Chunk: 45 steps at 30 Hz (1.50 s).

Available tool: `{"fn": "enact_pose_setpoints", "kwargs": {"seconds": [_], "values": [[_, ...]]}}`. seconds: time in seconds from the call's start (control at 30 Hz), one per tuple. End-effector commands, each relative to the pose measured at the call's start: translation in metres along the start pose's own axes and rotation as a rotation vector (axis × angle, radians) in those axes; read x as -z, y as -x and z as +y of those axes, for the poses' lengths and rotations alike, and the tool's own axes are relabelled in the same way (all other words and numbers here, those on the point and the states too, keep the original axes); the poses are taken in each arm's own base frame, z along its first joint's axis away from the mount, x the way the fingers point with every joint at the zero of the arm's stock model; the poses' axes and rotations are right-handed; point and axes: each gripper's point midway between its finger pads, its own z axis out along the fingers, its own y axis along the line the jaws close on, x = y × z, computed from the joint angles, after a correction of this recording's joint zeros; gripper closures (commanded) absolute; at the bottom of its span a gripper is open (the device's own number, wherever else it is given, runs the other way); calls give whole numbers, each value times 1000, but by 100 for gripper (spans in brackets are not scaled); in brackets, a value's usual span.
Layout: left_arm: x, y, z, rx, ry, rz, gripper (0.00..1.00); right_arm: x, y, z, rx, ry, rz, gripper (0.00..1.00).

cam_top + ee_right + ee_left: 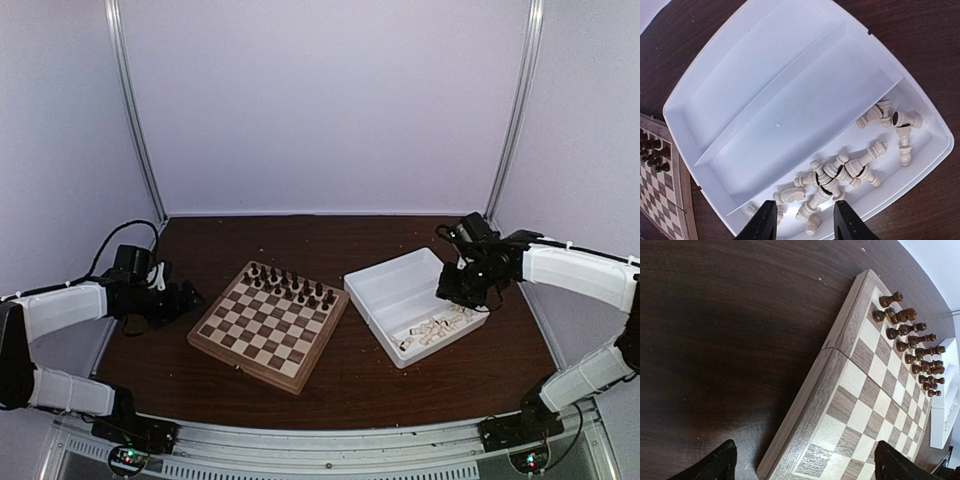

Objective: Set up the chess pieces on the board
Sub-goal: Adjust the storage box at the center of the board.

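Observation:
The board [230, 358] lies mid-table, with dark pieces [290, 285] lined along its far side and its near squares bare. The cream chess pieces [435, 330] lie toppled in a heap in the near compartment of a white tray [395, 285]. My right gripper [465, 290] hangs over that heap. In the right wrist view its jaws [805, 225] stand partly apart just above the cream pieces [832, 172], holding nothing. My left gripper [190, 297] is wide open and low beside the board's left edge [810, 410]; its own view shows the gripper [805, 470] straddling the board's corner.
The tray [790, 100] has two long empty compartments on its far side. The board's frame [682, 200] shows left of the tray. The dark pieces [915, 352] stand in two rows. Dark wood tabletop [730, 340] spreads left of the board; white walls enclose the table.

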Motion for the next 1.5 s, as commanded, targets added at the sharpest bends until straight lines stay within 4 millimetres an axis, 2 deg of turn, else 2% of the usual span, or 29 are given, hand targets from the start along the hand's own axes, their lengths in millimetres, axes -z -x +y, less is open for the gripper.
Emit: {"fn": "enact_pose_setpoints", "kwargs": {"seconds": [0.0, 0.17, 0.4, 0.5, 0.7, 0.93, 1.07, 1.17, 1.27, 1.47], "values": [[-7, -4, 5, 4, 13, 12, 5, -11, -15, 11, 18, -9, 47, 57], [-13, -13, 12, 17, 30, 51, 6, -28, -36, 16, 23, -4, 82, 59], [-21, -19, 16, 13, 40, 98, 8, -37, -41, 26, 71, -10, 102, 61], [-26, -23, 18, 20, 44, 121, 12, -40, -45, 25, 74, -16, 110, 61], [-37, -26, -4, 40, -100, 159, 21, -51, -56, 23, 63, -12, 147, 61], [-39, -34, -18, 55, -194, 203, 21, -63, -67, 25, 80, -19, 183, 61], [-38, -42, -24, 58, -227, 219, 21, -66, -69, 18, 83, -51, 187, 60], [-39, -48, -30, 61, -259, 224, 21, -68, -70, 12, 82, -83, 185, 55], [-39, -54, -38, 60, -288, 237, 21, -72, -73, 7, 80, -102, 191, 54], [-33, -53, -42, 40, -287, 216, 21, -85, -80, 6, 77, -113, 212, 52]]}}
